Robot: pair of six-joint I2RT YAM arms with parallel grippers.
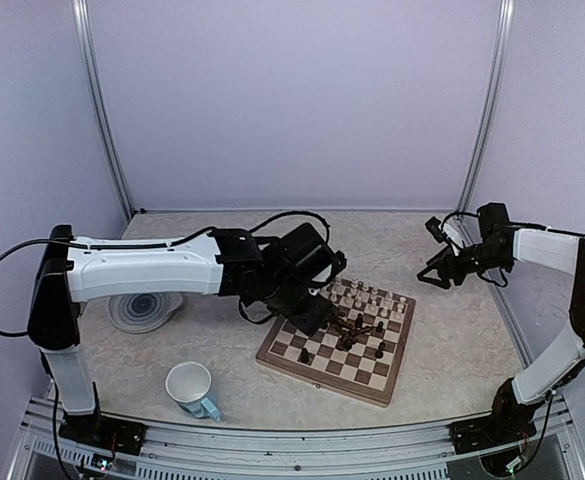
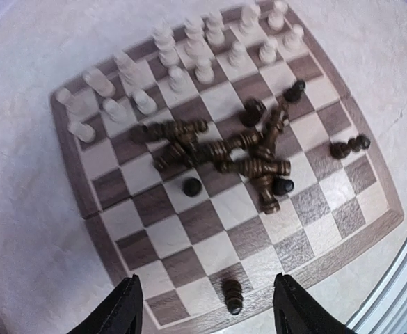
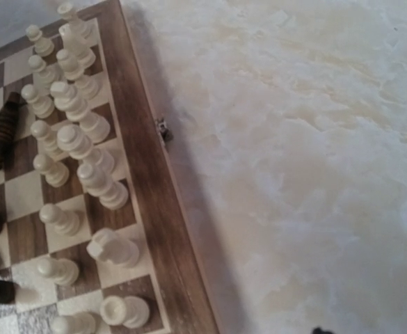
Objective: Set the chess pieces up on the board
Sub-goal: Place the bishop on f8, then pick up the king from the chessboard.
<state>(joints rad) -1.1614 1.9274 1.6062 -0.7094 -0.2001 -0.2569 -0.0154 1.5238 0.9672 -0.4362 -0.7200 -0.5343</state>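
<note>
Left gripper (image 2: 206, 282) is spread wide, empty. Ahead of its jaws, dark pieces (image 2: 255, 167) are heaped flat, axes crisscrossed. Right gripper is part open.

Dark chess pieces (image 1: 357, 328) on the board (image 1: 322, 358)

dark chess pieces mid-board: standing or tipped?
Mostly tipped. The dark pieces lie on their sides in a heap at the middle of the board; a few around it look upright. The white pieces stand.
</note>
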